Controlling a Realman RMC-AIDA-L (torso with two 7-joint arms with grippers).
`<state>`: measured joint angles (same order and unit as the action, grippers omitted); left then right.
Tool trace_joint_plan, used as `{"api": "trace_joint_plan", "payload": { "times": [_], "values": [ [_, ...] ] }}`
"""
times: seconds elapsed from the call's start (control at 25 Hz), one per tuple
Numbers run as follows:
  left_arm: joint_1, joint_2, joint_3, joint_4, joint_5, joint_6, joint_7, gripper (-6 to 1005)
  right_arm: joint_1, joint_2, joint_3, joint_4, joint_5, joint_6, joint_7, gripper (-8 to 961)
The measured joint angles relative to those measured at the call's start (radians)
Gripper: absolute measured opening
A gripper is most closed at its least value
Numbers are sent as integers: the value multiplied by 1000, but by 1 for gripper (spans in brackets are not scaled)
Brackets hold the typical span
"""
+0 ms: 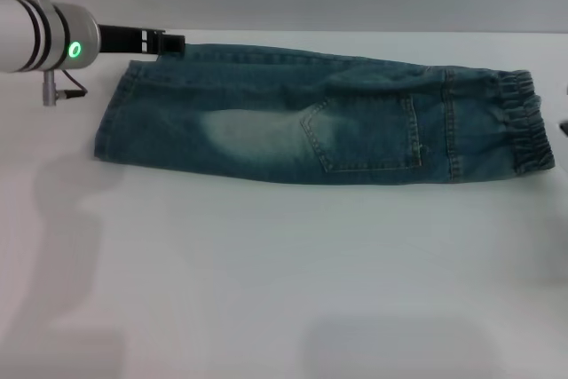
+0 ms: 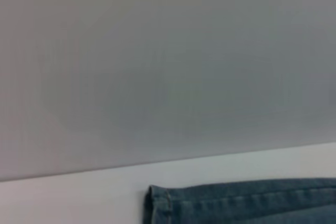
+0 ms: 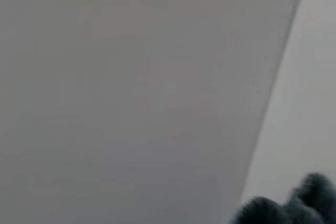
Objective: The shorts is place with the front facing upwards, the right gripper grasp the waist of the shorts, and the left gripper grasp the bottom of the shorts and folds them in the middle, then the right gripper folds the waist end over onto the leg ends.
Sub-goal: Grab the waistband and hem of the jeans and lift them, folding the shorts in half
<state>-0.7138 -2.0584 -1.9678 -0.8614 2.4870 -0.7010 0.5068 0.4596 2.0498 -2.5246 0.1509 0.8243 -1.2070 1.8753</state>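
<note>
Shorts point(image 1: 328, 117): one pair, folded lengthwise on table point(image 1: 266, 290). Left gripper point(image 1: 164, 42) at hem corner, opening indiscernible.

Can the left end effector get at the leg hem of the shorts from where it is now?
Probably yes: the left end effector sits right at the far corner of the shorts' leg hem, nothing lying between them.

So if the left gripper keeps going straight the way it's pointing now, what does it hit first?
Most likely the shorts. In the head view the left gripper points toward the robot's right along the far fold, its tip right at the leg-end corner. Height is unclear, so it might skim over the denim rather than meet it.
</note>
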Motion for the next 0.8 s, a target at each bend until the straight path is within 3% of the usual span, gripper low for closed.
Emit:
{"api": "trace_joint_plan", "payload": {
  "times": [0.36,0.8],
  "values": [
    [60,-2,77,-73,-54,-29,-8,859,-84,21,8,33,-4,-35,-1,598],
    [125,-6,118,-167,-70,-47,-15,859,-59,17,3,23,-6,-23,-1,598]
  ]
}}
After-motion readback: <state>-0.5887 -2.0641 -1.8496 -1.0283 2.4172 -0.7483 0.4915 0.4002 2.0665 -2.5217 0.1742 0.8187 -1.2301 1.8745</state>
